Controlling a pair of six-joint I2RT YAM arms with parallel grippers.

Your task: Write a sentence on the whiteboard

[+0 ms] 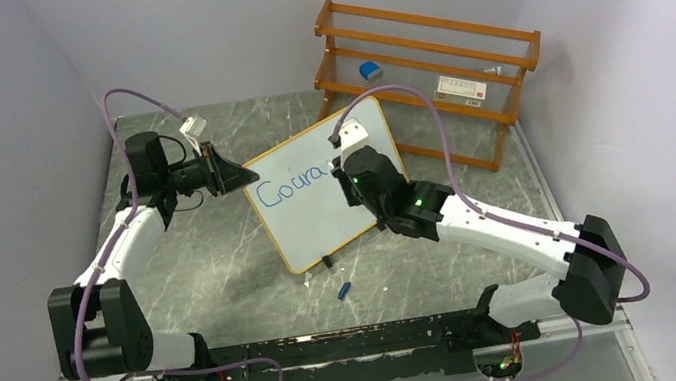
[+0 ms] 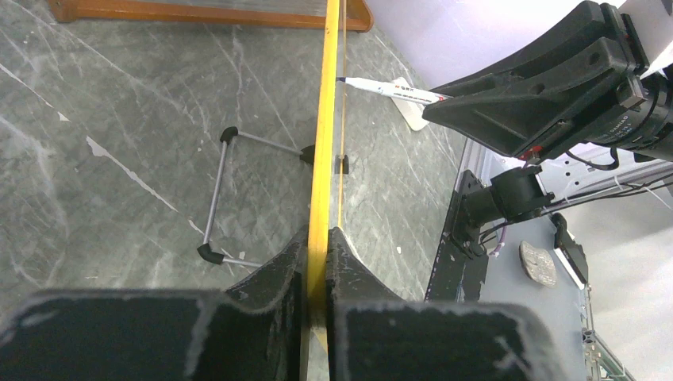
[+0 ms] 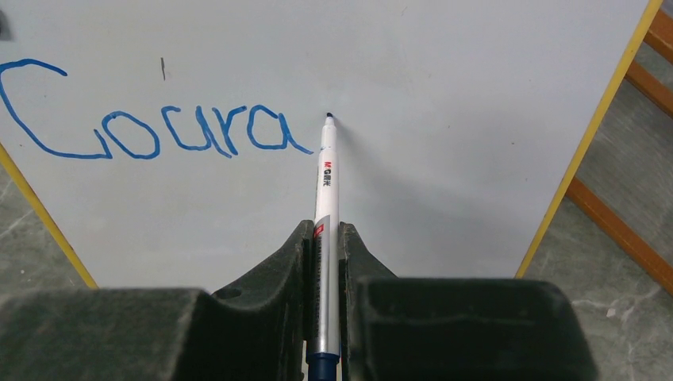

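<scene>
With the left gripper [image 2: 317, 238] clamped on the edge of the propped whiteboard [image 1: 318, 216] mid-table, the right gripper [image 3: 324, 232], shut tight on the marker [image 3: 326, 178], should press lightly and continue the sentence [image 3: 159, 131] just right of its last blue letter.

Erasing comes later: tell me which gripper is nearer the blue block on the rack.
Right. The right gripper, holding the marker at the whiteboard, is in front of the blue block; the left gripper clamps the board's left edge, farther off.
</scene>
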